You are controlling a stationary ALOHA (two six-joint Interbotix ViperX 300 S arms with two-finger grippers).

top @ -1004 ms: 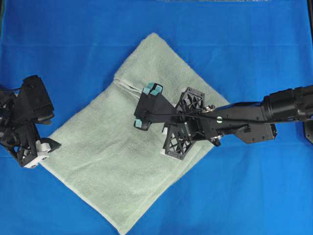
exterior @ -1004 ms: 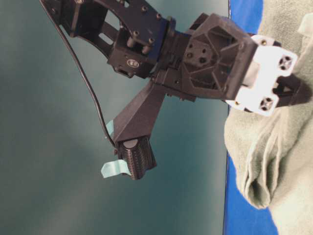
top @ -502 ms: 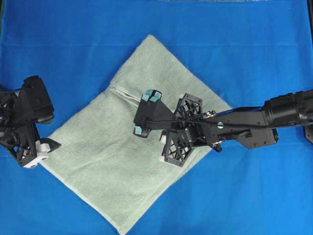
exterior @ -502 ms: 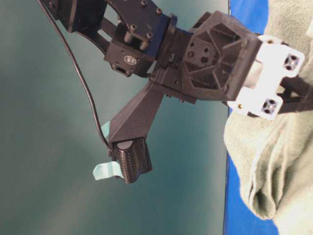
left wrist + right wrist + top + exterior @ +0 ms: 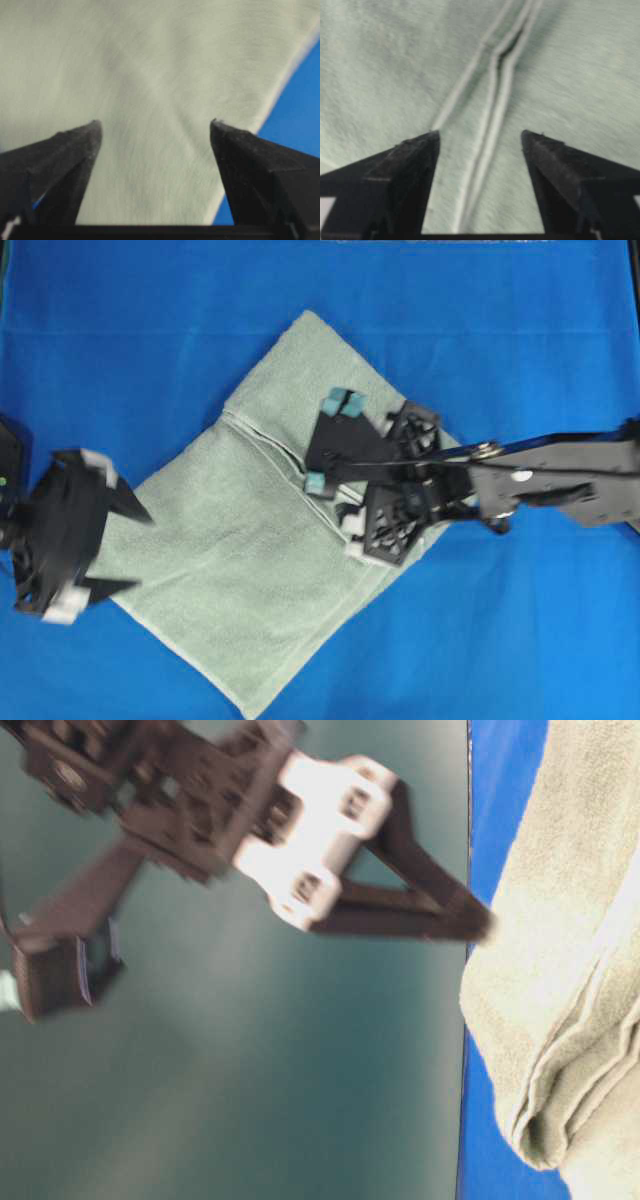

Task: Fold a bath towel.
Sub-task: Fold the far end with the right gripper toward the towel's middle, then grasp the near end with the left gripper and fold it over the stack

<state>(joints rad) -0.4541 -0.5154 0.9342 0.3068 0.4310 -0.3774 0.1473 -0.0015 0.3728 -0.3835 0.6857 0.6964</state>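
Note:
The bath towel [image 5: 250,540], pale sage green, lies as a diamond on the blue cloth. A folded-over flap ends in a light hem [image 5: 270,440] running diagonally. My right gripper [image 5: 352,480] hangs over the towel's right half. In its wrist view it [image 5: 480,134] is open, the doubled hem [image 5: 492,120] lying flat between the fingertips, not gripped. My left gripper [image 5: 140,550] is blurred at the towel's left corner. It [image 5: 155,122] is open above plain terry [image 5: 150,60], holding nothing. In the table-level view my right gripper points at the towel's stacked edge [image 5: 540,1120].
Blue cloth [image 5: 500,340] covers the table around the towel and shows past its edge [image 5: 300,115]. The right arm [image 5: 560,480] reaches in from the right edge. A dark teal backdrop [image 5: 250,1070] fills the left of the table-level view.
The right gripper has gone from nearly shut to open and risen; the hem it pinched now lies flat. The left gripper has swung round toward the towel's left corner.

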